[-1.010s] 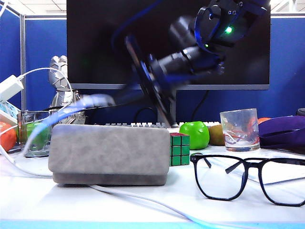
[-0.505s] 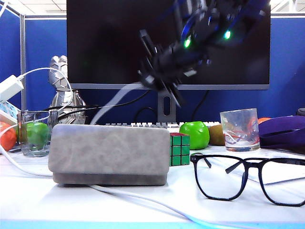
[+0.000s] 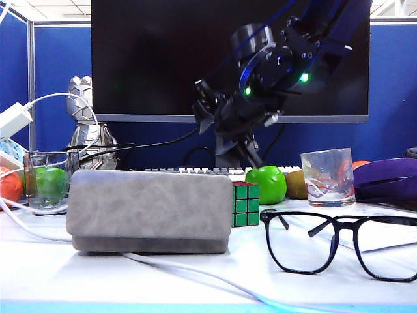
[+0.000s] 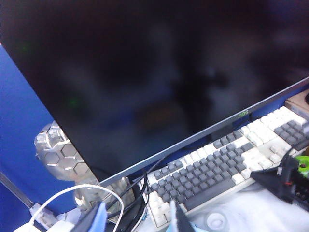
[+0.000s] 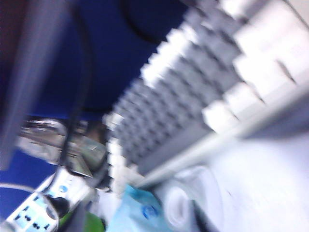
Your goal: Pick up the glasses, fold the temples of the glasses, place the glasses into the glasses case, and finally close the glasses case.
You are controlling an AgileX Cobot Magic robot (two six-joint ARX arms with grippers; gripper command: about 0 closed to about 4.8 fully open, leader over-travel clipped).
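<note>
Glasses point(image 3: 337, 235) on the table point(image 3: 78, 280), front right in the exterior view, resting on the lens rims, lenses toward the camera. Temples point(image 3: 322, 227) unfolded, running back from the frame. Case point(image 3: 150, 208) to the left of them, well apart, lid shut; needs opening before anything goes in.

Right end effector point(image 3: 225, 122) raised in front of the monitor point(image 3: 163, 59), above the cube point(image 3: 245, 203), well clear of the glasses. Its fingers are spread apart.

Left end effector point(image 4: 136, 220) seen only in its wrist view, high above the table; tips apart, nothing between them.

Handling, as judged: glasses light, thin-framed, lenses smooth and easily smudged, hinges weak against twist. Best hold at the bridge or top rim, not on a lens. Fold each temple by a gentle push near its hinge. Case stiff, suede giving good friction; likely to pivot if pushed at one end.
</note>
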